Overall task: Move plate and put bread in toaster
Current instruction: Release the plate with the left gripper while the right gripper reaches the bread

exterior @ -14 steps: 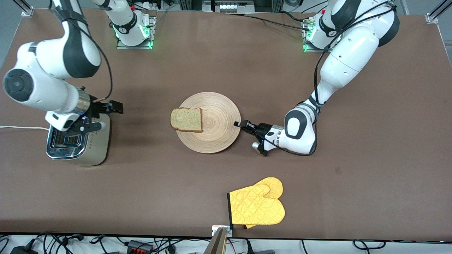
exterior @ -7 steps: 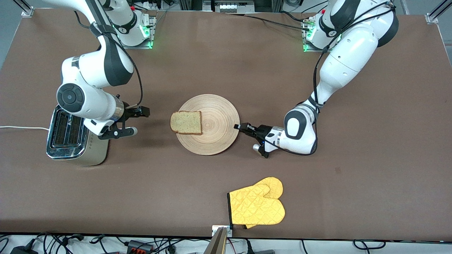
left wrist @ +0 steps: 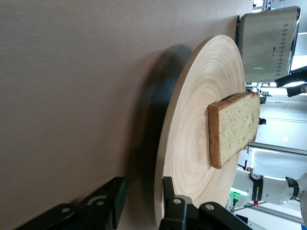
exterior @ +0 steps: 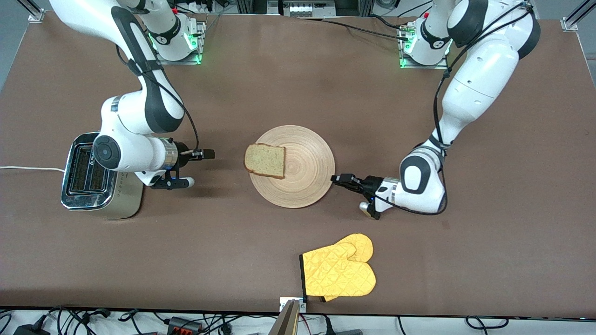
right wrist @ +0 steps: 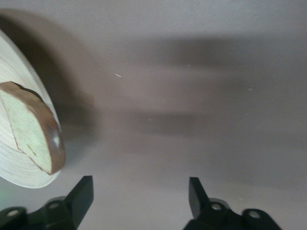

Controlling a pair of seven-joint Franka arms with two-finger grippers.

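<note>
The light-wood plate lies mid-table with the bread on its part toward the right arm's end. My left gripper is part open around the plate's rim at the left arm's end. In the left wrist view its jaws straddle the plate's edge, with the bread on the plate and the toaster past it. My right gripper is open and empty, well above the table between the silver toaster and the plate. In the right wrist view it faces the plate and bread.
A yellow oven mitt lies near the table's front edge, nearer the camera than the plate. The toaster's white cord runs off the right arm's end of the table.
The left gripper has dragged the plate with the bread toward the left arm's end. The right arm has come off the toaster and moved toward the plate.
</note>
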